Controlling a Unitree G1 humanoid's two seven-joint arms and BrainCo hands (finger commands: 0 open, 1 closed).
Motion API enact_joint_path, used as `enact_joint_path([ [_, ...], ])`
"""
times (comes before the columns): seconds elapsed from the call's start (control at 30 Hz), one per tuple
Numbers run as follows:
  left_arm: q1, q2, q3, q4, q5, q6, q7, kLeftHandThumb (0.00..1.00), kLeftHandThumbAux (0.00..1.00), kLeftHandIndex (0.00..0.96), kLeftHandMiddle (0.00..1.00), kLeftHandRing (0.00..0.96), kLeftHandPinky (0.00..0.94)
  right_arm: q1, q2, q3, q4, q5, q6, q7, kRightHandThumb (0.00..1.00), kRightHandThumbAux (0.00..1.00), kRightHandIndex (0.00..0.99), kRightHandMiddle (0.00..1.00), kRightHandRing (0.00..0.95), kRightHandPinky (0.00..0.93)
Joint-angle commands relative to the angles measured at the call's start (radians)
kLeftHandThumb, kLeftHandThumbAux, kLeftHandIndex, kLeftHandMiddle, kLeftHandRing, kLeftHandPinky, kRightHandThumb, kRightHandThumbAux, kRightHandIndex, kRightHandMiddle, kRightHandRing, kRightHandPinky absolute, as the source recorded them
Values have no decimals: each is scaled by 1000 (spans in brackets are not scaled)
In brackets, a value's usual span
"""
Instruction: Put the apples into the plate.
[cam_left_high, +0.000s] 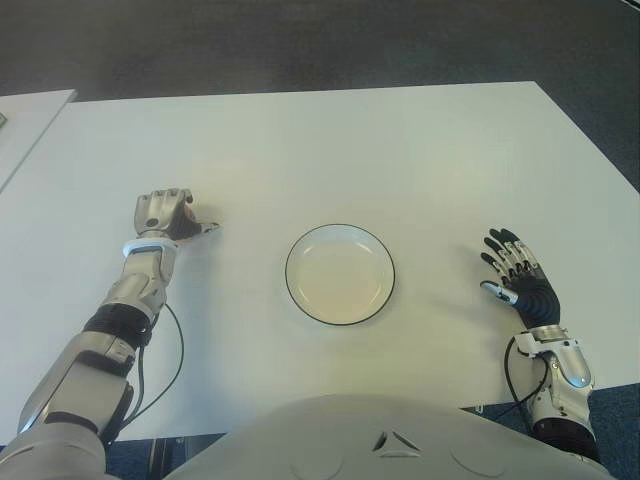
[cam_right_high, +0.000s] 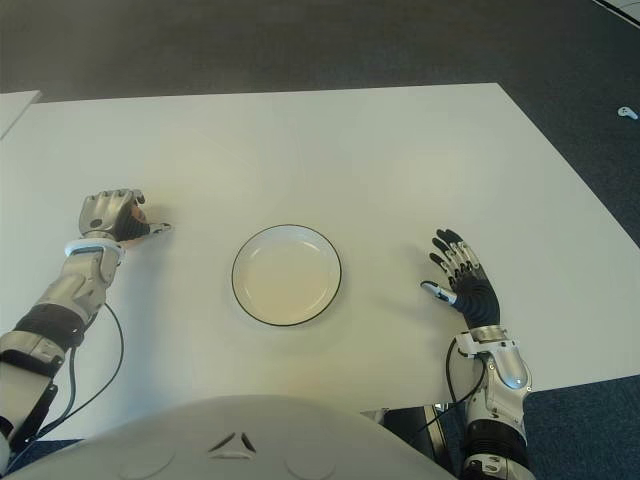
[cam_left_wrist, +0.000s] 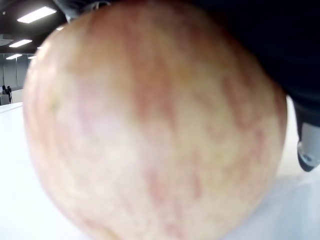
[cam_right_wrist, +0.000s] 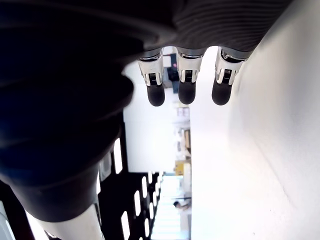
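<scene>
white table (cam_left_high: 330, 150) with the plate (cam_left_high: 340, 274) in the middle, nothing in it. left hand (cam_left_high: 165, 215) off to the plate's left, fingers curled round 1 apple (cam_left_wrist: 150, 125). right hand (cam_left_high: 515, 270) to its right, fingers spread, holding nothing.

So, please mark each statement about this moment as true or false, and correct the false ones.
1. The left hand holds an apple. True.
2. An apple already lies in the plate. False: the plate holds nothing.
3. The right hand is open and holds nothing. True.
4. The plate is to the right of the right hand. False: it lies on the table between the two hands.
5. A second apple lies on the table. False: none shows apart from the one in the left hand.
</scene>
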Motion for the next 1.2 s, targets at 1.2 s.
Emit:
enact_joint_path([
  [1.2,69,-25,-36,-23,-5,27,-92,854,667,401,529,801,771,-20,21,-25,115,12,33,47,0,861,33,4,0,8],
])
